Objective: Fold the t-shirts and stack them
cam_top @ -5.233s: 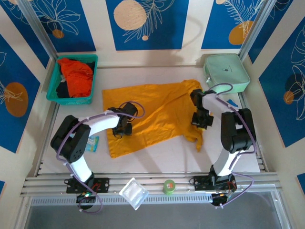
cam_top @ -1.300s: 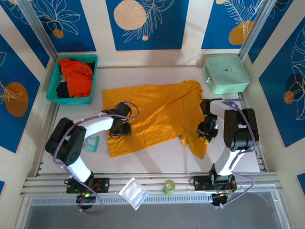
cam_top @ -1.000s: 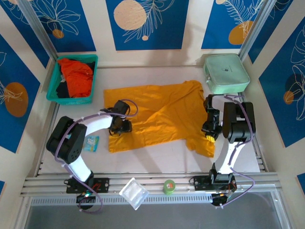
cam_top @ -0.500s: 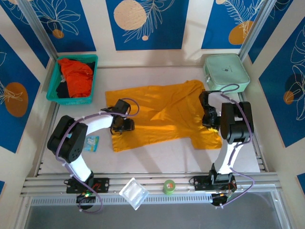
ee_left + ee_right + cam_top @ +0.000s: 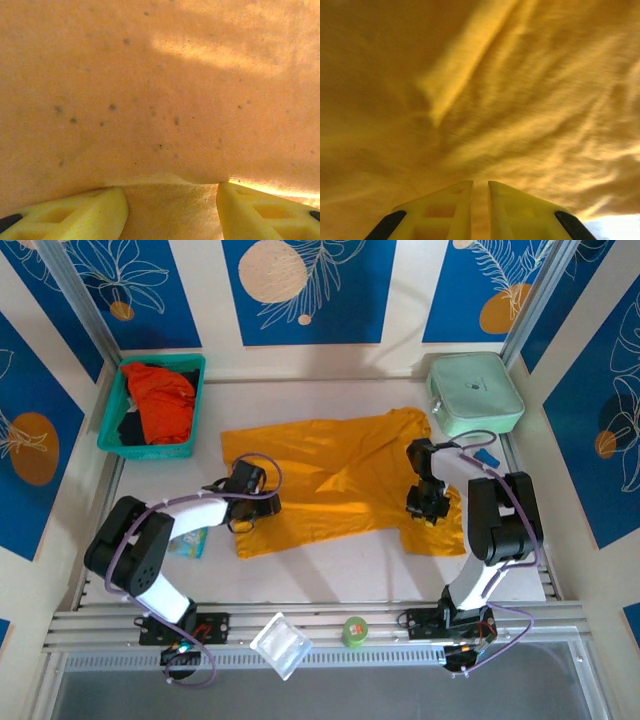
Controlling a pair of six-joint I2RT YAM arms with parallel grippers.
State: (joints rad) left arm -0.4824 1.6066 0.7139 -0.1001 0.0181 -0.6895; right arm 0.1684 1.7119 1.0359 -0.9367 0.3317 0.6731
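Mustard-yellow t-shirt [image 5: 340,480]: lay spread out in the middle of the table [image 5: 330,575], between the teal basket [image 5: 146,448] and the mint-green box [image 5: 475,392], with soft creases across it.
Red-orange t-shirt [image 5: 160,395]: sat bunched in the teal basket at the far left corner, on top of dark cloth.
Left gripper [image 5: 262,506]: rested low on the near left part of the yellow shirt.
Left fingers [image 5: 75,212]: stood spread apart, a folded edge of yellow cloth [image 5: 160,90] running between them, not pinched.
Right gripper [image 5: 424,508]: was down on the near right part of the yellow shirt.
Right fingers [image 5: 445,210]: were nearly pressed together, a thin slit left between them, against yellow cloth [image 5: 480,90]; whether they pinched any of it I cannot tell.
Mint-green box: stood at the far right corner, apart from the shirt.
Near edge: a green roll [image 5: 354,630] and a clear plastic tub [image 5: 280,645] sat on the rail between the arm bases.
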